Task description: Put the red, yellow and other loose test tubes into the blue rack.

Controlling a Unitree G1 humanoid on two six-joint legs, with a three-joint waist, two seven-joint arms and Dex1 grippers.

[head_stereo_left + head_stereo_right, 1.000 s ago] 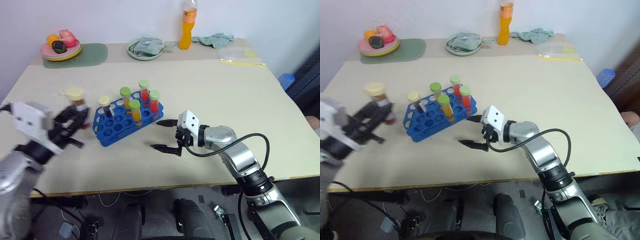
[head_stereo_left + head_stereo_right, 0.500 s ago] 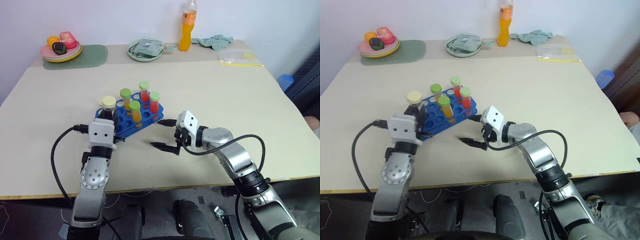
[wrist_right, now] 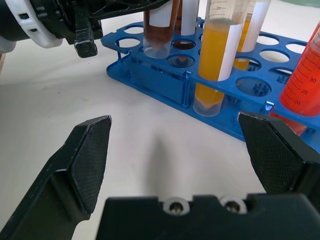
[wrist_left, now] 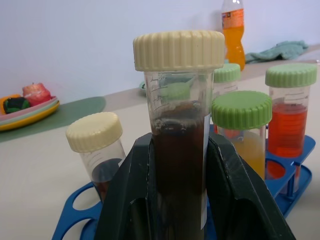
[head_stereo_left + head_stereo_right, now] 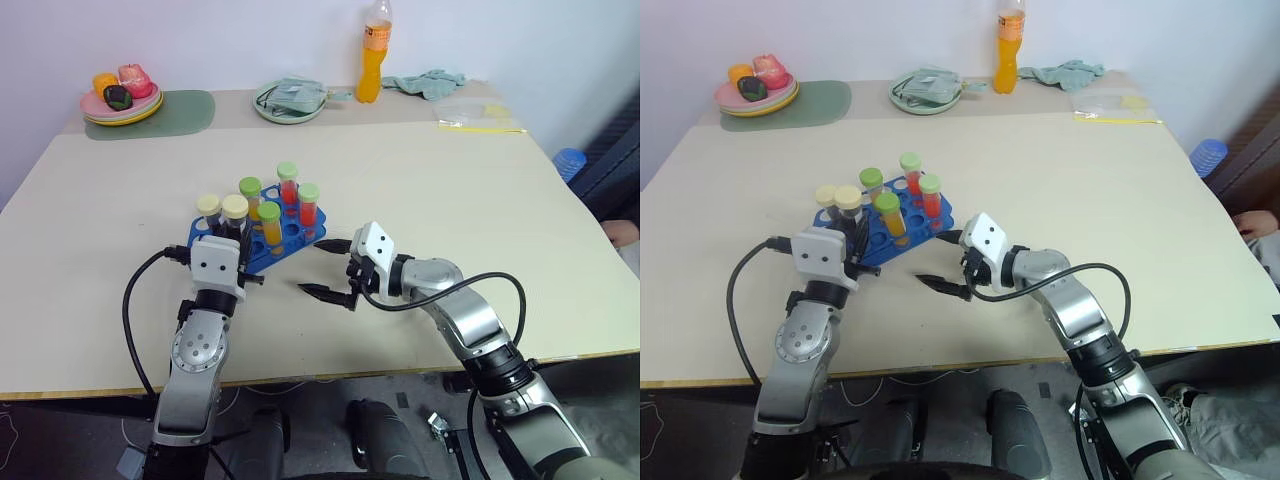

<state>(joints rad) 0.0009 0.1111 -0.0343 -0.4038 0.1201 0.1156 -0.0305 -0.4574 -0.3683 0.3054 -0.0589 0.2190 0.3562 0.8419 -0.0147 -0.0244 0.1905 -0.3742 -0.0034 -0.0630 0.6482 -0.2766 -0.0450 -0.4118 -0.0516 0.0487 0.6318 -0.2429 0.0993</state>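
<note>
Beige table: left gripper clamping brown tube over blue rack; right gripper wide, empty.

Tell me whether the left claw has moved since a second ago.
Yes. The left claw, shut on the cream-capped tube, has swung in from the table's left side to the blue rack, beside the other cream-capped tube there.
</note>
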